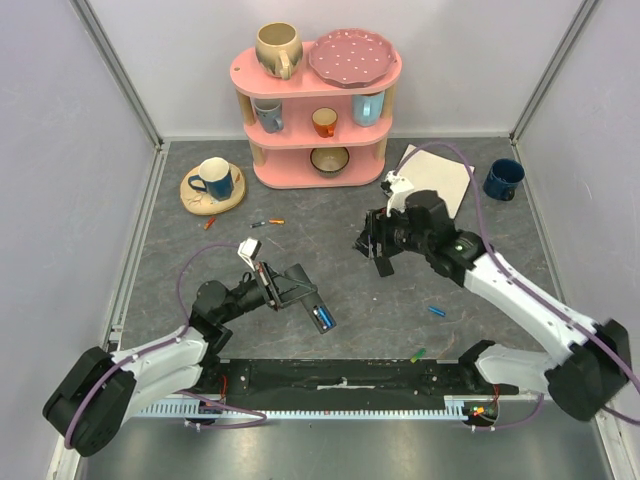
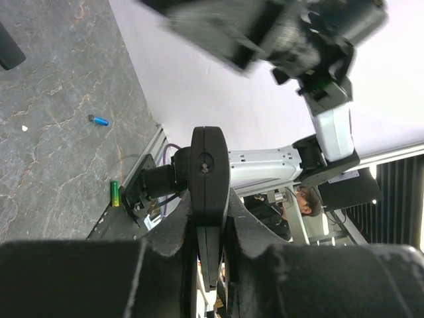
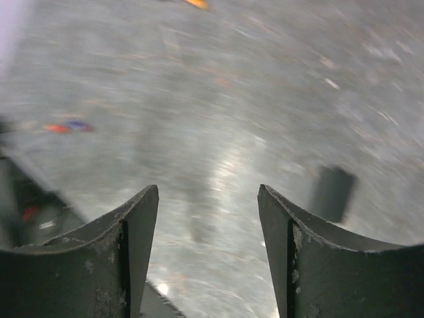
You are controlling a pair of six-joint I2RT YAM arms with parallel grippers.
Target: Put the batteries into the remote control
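Remote control (image 1: 308, 298) clamped in the left fingers (image 2: 265, 265), arm stretched well above the middle of the desk; right fingers (image 3: 132, 252) apart, raised mid-desk.

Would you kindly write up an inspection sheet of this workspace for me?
Surface: grey mat, nothing spilled.
Job's things: remote control gripped, blue cell seated in it; blue battery, green battery, orange battery, red battery loose on mat.
Clutter: pink shelf with cups and plate; blue mug on coaster; navy mug; paper sheet.
Grippers: left gripper shut on remote control; right gripper open, empty.
Cables: purple cable along each arm.
Surroundings: pale walls.
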